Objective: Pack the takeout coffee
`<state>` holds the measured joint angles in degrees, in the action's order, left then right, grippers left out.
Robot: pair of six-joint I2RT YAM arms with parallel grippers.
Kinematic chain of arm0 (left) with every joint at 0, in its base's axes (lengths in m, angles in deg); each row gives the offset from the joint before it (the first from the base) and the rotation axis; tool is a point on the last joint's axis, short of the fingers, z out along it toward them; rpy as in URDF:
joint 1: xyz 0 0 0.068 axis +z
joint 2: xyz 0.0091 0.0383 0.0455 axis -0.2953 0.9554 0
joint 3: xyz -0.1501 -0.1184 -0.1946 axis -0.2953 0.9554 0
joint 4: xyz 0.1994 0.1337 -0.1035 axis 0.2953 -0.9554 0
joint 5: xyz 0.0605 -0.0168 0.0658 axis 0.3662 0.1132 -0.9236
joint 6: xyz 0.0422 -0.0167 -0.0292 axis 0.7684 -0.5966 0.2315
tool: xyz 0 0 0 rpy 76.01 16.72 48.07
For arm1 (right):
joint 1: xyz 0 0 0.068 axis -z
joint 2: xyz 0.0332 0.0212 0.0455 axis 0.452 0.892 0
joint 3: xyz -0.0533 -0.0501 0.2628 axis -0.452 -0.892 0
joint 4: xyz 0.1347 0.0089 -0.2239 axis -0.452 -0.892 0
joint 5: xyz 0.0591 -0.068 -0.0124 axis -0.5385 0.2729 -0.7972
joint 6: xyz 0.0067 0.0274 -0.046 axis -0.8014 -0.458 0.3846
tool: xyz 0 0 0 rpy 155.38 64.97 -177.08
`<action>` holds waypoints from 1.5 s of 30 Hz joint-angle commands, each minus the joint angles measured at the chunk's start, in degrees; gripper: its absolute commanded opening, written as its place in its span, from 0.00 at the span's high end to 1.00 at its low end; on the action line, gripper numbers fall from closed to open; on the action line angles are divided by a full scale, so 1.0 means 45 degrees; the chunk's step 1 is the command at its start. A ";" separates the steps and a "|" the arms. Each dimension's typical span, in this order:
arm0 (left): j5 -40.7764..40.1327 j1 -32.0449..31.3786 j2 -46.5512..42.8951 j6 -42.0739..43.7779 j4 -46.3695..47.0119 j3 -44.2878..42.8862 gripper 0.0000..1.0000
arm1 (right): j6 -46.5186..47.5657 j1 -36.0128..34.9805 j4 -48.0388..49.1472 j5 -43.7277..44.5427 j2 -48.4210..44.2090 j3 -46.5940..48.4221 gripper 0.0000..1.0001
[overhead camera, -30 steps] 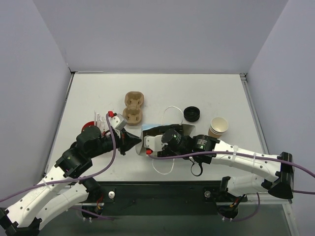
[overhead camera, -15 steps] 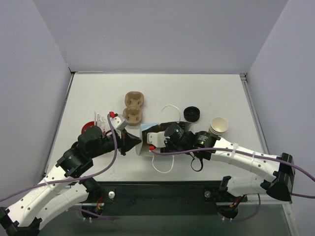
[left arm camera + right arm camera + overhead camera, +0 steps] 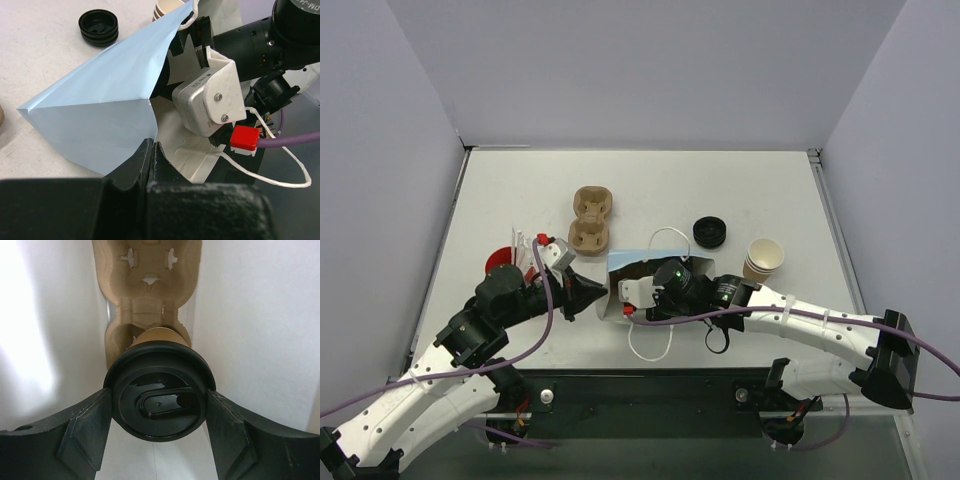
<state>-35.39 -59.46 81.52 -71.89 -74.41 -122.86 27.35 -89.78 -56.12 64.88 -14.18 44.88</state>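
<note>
My right gripper is shut on a brown kraft takeout coffee cup, its fingers pressing both sides of the black lid. The cup is inside the light blue paper bag, its base at the near hole of a tan pulp tray lying in there. In the top view the right wrist reaches into the bag's mouth and hides the fingers. My left gripper is shut on the bag's edge and holds it open. A red cup shows partly behind the left arm.
A second pulp tray lies on the table behind the bag. Loose black lids and a stack of open paper cups sit at the right. One of the bag's white handles hangs toward the near edge; the other loops toward the back.
The right wrist has shifted slightly at the bag's mouth, and the bag and its handles have moved a little. Both grips are unchanged.
</note>
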 commanded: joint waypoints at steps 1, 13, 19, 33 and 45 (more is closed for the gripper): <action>0.0458 0.0002 -0.0099 0.0075 0.0372 -0.0056 1.00 | 0.0072 0.0094 0.0437 0.0108 -0.0198 -0.0262 0.62; 0.0828 0.0002 -0.0001 0.0153 0.0001 -0.0407 1.00 | 0.0306 0.0056 0.0417 0.0361 -0.0081 -0.0360 0.62; 0.0985 0.0002 -0.0040 0.0055 -0.0233 -0.0505 1.00 | 0.0638 -0.0120 0.0242 0.0634 -0.0100 -0.0224 0.62; 0.0770 0.0002 0.0076 0.0211 -0.0409 -0.0642 1.00 | 0.1107 -0.0413 -0.0247 0.0654 -0.0003 -0.0125 0.62; 0.0692 0.0002 0.0194 0.0036 -0.0546 -0.0876 1.00 | 0.1282 -0.0335 -0.0482 0.0479 -0.0003 -0.0457 0.62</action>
<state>-32.61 -59.46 82.44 -71.84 -76.84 -123.88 31.89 -91.45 -57.22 66.02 -14.18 43.81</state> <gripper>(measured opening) 0.023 0.688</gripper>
